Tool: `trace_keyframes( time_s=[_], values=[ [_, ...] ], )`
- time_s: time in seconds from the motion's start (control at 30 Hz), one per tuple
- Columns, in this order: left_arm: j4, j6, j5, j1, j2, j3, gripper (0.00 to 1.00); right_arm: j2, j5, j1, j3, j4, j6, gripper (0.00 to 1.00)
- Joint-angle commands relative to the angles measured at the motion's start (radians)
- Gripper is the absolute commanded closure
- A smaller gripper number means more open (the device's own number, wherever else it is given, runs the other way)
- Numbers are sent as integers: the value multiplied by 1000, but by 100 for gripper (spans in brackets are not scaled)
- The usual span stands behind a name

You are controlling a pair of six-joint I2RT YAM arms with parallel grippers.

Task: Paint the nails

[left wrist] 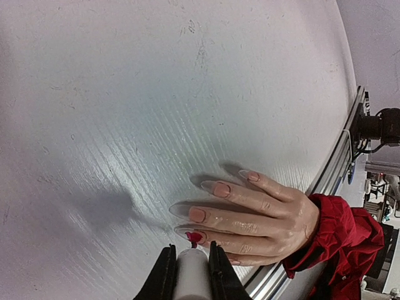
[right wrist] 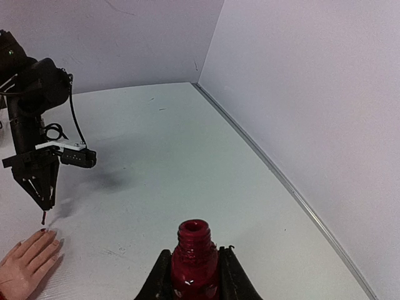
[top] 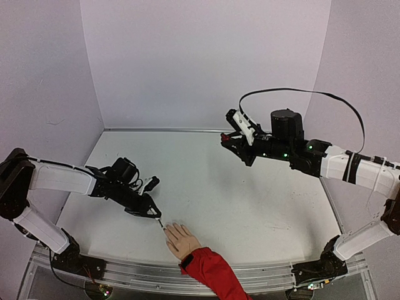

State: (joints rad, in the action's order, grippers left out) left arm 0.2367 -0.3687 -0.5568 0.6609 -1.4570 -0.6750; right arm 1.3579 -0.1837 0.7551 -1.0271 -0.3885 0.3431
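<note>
The table (top: 250, 187) is flat and pale grey-white, with small scuffs and fine lines on it. Plain pale walls (top: 206, 56) stand at its left, back and right. A metal rail (top: 269, 273) runs along the near edge.

On the left, the left gripper (left wrist: 190, 256) points down at the table near the front edge. Its jaws are closed tight on a white cap (left wrist: 190, 278), one on each side. A thin brush (top: 160, 222) sticks out of the cap.

Just right of it lies a small fake hand (top: 181, 239), flat on the table, fingers pointing at the gripper. It wears a red sleeve (top: 209, 269) that hangs over the rail. The nails (left wrist: 197, 214) are long. Three look pale pink. The one nearest the jaws is dark red and sits right in front of them, at the brush tip. Whether the brush touches it is too small to see.

On the right, well away from the hand, the right gripper (right wrist: 194, 262) is up in the air. Its jaws squeeze a little dark red bottle (right wrist: 194, 244). The bottle stands upright and its top is open. A black cable (top: 300, 94) loops over this arm.
</note>
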Motion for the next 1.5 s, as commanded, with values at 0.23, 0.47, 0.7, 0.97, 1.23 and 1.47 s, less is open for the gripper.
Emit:
trace_keyframes(
  time_s=[0.23,0.47,0.7,0.97,1.23,1.47],
  values=[
    [-26,-7,-45,-3,-34,-48,100,1,-18,-5,-19,-44,-4,100],
    [-36,-4,-55,-3,-51,-51,100,0,-15,-5,-17,-44,-4,100],
    [-42,-4,-59,-2,-60,-54,100,0,-15,-5,-19,-44,-3,100],
    [-49,-3,-64,-2,-70,-60,100,3,-13,-6,-19,-43,-3,100],
    [-56,-3,-69,-2,-78,-64,100,7,-11,-6,-21,-43,-1,100],
    [-60,-7,-71,-3,-79,-55,100,7,-14,-6,-22,-43,-1,100]
  ],
)
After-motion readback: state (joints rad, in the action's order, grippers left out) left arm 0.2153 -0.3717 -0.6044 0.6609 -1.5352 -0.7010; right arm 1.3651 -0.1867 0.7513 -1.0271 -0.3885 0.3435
